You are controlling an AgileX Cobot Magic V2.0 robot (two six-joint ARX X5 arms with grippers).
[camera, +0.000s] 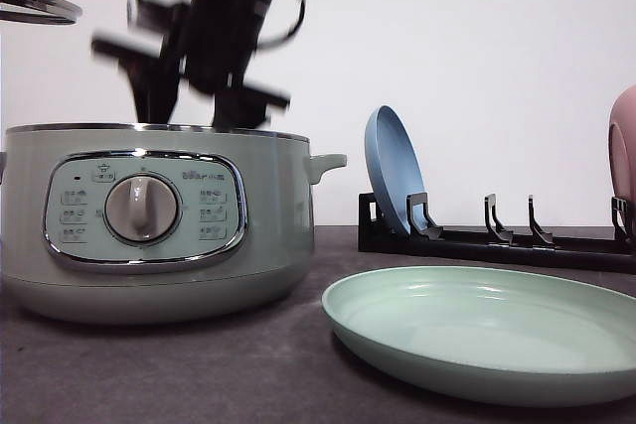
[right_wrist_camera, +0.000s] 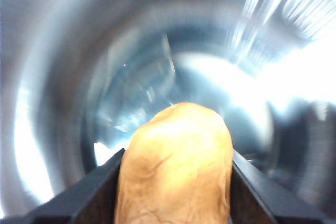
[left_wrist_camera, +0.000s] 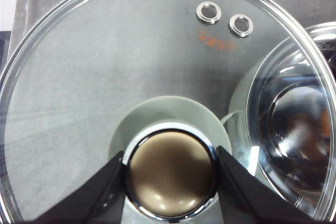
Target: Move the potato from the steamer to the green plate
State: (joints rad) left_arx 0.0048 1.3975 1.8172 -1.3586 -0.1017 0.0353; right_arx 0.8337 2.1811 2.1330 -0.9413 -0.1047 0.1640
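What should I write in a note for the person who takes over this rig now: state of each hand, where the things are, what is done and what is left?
Left hand: shut on the knob of the glass lid, held up beside the steamer.
Right hand: shut on the potato, inside the steamer's metal pot.
Green plate: on the table to the right of the steamer, nothing on it.
Done: lid off, potato gripped.
Left: lift the potato out, carry it right, set it on the green plate, release.
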